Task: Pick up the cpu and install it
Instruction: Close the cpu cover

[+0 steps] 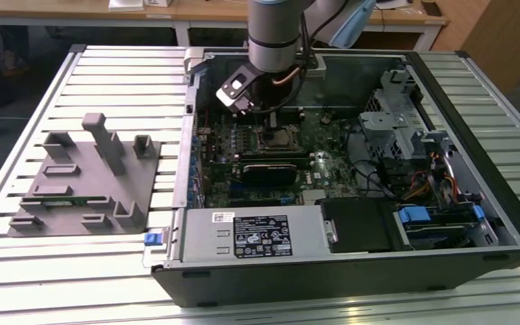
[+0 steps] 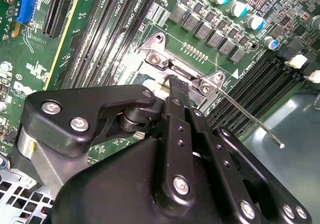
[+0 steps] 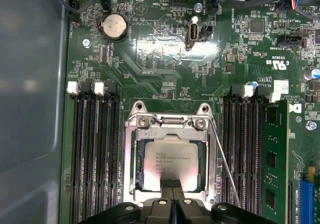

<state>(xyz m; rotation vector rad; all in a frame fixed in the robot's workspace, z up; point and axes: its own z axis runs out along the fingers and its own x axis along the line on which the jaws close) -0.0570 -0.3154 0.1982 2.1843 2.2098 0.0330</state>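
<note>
The cpu [image 3: 169, 160], a flat square chip with a pale silver top, lies flat in the motherboard socket, framed by the metal socket bracket [image 3: 170, 121]. In the first wrist view my gripper [image 3: 161, 184] has its two black fingertips pressed together at the cpu's near edge, right over the chip. In the second wrist view the fingers [image 2: 176, 86] also close into one narrow tip at the socket bracket [image 2: 160, 59]. In the exterior view the gripper [image 1: 265, 126] hangs inside the open computer case, just above the cpu [image 1: 276, 140].
A thin socket lever rod [image 3: 222, 166] stands loose beside the socket. Memory slots flank it, with a green memory stick [image 3: 274, 159] in one. A black ridged block [image 1: 269, 172] and the power supply [image 1: 251, 233] sit nearby. A grey tray [image 1: 84, 183] lies outside the case [image 1: 351, 274].
</note>
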